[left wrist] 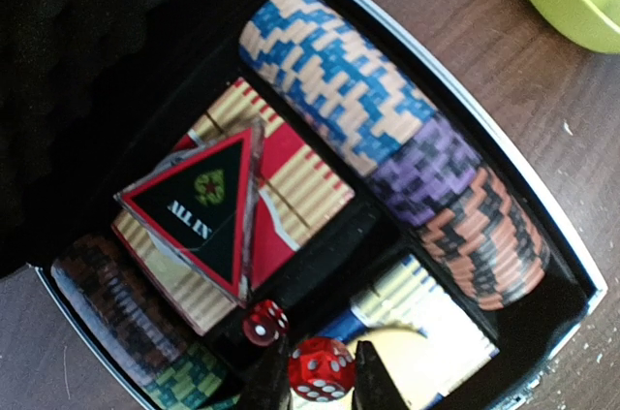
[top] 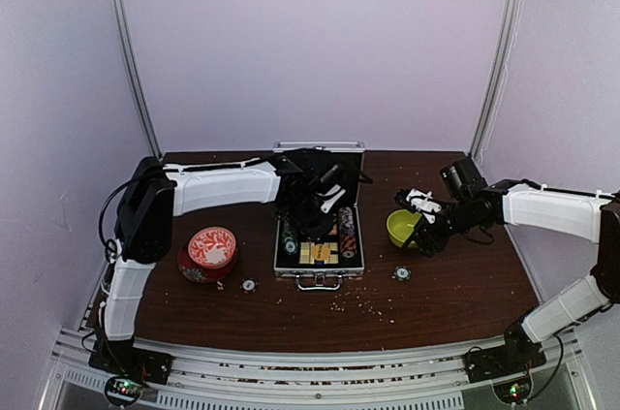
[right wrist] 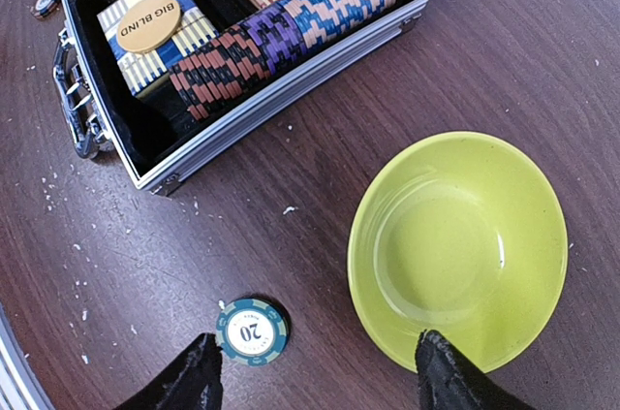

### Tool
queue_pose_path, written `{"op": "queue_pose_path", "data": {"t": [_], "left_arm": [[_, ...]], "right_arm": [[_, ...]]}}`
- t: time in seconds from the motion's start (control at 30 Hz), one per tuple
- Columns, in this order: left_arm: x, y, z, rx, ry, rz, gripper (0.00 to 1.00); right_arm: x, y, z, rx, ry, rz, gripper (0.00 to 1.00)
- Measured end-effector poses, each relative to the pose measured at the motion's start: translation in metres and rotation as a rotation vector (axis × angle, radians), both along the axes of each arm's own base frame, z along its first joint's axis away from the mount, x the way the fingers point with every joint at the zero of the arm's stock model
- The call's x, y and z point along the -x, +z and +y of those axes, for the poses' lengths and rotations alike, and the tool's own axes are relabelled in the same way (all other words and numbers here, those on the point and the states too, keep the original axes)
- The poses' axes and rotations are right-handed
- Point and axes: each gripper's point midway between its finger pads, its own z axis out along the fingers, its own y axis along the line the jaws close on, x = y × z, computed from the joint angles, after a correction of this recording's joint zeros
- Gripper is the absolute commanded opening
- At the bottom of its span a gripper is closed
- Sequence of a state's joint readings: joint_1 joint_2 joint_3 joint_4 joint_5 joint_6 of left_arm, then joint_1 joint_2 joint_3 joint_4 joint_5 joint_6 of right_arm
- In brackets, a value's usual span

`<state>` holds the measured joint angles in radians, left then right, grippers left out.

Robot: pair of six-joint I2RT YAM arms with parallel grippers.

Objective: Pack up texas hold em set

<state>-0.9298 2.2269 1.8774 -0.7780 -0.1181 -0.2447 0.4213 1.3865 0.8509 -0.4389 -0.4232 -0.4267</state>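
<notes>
Two pincers at work. Left pincer [left wrist: 325, 376] clenches a red die [left wrist: 321, 368] over the open aluminium case [top: 319, 240] at mid-worktop [top: 455, 284], evidently to drop it beside the card decks. Right pincer [right wrist: 315, 376] hangs released above a loose 20 chip [right wrist: 251, 331], beside the lime-green bowl [right wrist: 457, 250].

Both arms share one build: white tubular shells over the long links, black housings at the joints. The left arm [top: 218, 185] carries a bulky black elbow block, with a black cable looping off it toward nine o'clock. The right arm [top: 547, 209] ends in a black camera box. Black base plates (small green lights showing) anchor each. The fingers [right wrist: 448, 376] are matte black.
</notes>
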Motion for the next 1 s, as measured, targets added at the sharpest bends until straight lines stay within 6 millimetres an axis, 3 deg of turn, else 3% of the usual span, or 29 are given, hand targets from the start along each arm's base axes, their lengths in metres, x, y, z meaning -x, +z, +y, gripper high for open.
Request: {"op": "queue_pose_path", "data": {"t": [0.37, 1.0], "left_arm": [[-0.008, -0.022, 0.004, -0.028, 0.005, 0.027, 0.17], [-0.009, -0.029, 0.003, -0.033, 0.005, 0.035, 0.23]], "right_arm": [[0.0, 0.0, 0.0, 0.005, 0.011, -0.007, 0.69], [0.0, 0.0, 0.0, 0.006, 0.012, -0.006, 0.69]]}}
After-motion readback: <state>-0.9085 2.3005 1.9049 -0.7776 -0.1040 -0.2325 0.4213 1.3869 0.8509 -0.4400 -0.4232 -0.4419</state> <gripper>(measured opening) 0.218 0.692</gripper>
